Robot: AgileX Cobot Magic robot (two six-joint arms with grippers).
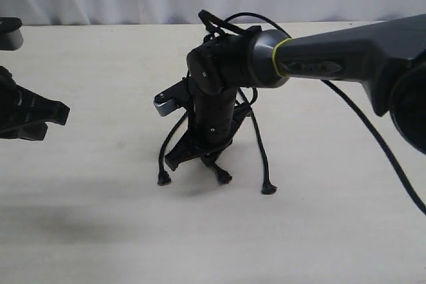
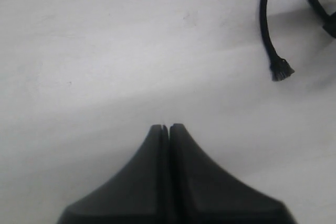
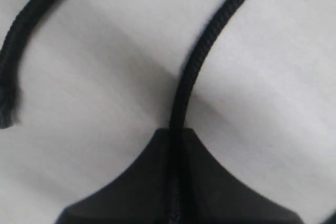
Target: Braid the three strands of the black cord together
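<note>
— What does the outside camera give you?
— I see my right gripper [image 1: 200, 156] pointing down at the middle of the frame, standing among the three strands [image 1: 163, 179] of the cord [image 1: 268, 188]. Their frayed ends lie on the table [image 1: 319, 231] just below it: one to the left, one under the tips, one to the right. My left gripper [image 1: 46, 114] is at the left edge of the frame, well apart from the cord.
— And the left wrist camera?
— I see its jaws pressed together with nothing between them. One strand end [image 2: 282, 70] lies on the table, apart from the tips.
— Right wrist camera?
— Those jaws are clamped on one strand [image 3: 202, 51], which runs out from between the tips across the table. A second strand [image 3: 31, 9] curves beside it without touching, its frayed end lying free
</note>
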